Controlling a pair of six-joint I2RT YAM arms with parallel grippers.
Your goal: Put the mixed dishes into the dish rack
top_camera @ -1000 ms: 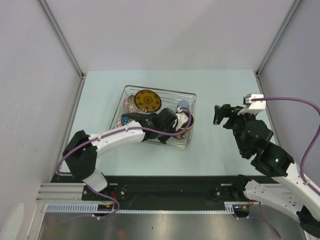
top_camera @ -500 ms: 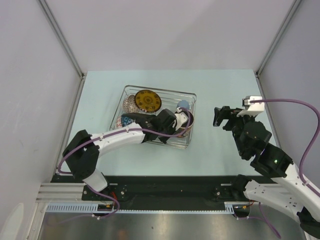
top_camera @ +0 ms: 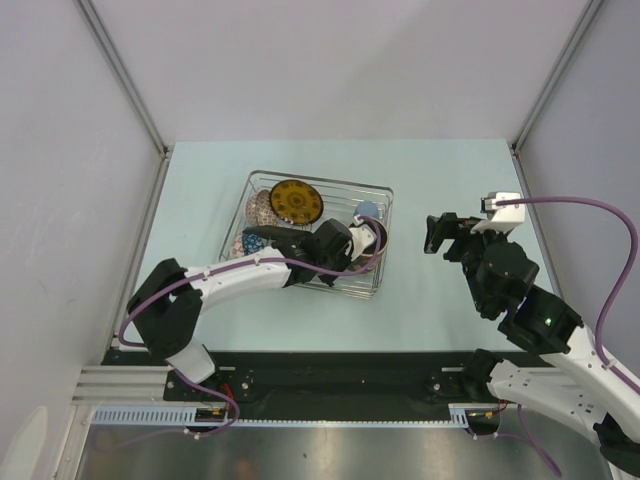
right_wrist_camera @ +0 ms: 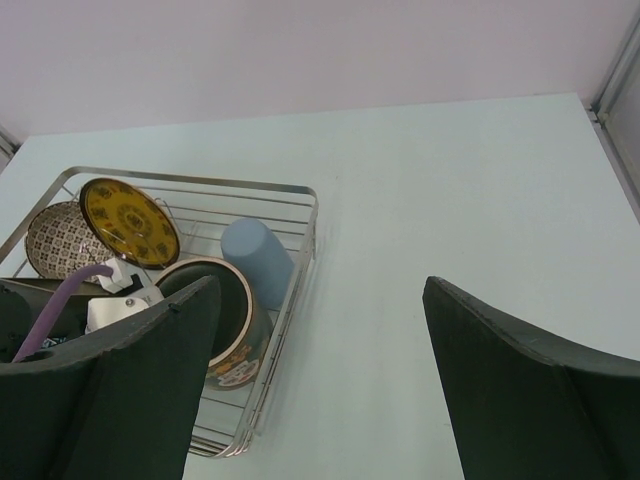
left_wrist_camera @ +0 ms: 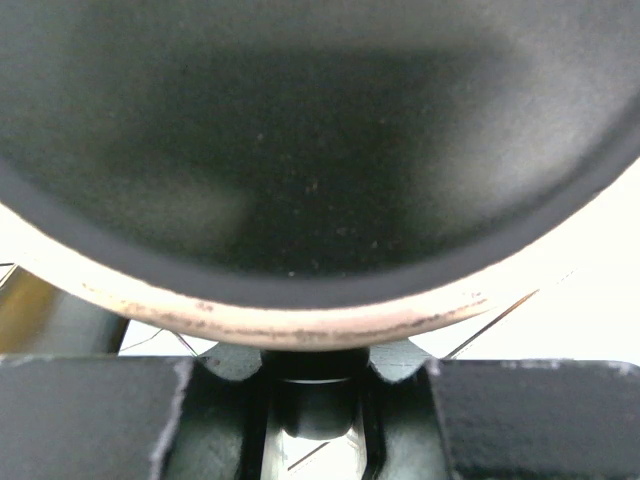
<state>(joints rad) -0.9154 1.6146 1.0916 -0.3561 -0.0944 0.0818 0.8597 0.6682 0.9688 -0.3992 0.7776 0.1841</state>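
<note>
Status: nearing completion. Finding plate (top_camera: 295, 201), cup (right_wrist_camera: 258, 262), mug (right_wrist_camera: 225, 322), pale bowl (top_camera: 259, 207), blue bowl (top_camera: 250, 241) lying inside rack (top_camera: 320, 180). Noting left claw (top_camera: 361, 243) grip untellable, right claw (top_camera: 436, 232) released.

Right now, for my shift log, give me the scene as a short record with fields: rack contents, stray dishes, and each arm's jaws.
rack: wire dish rack on the table
in rack: yellow-motif plate, reddish-white bowl, blue-patterned bowl, light-blue cup, mug
dishes outside rack: none visible
left jaws: inside the rack at the mug; grip cannot be told
right jaws: open, empty, above the table right of the rack
</note>
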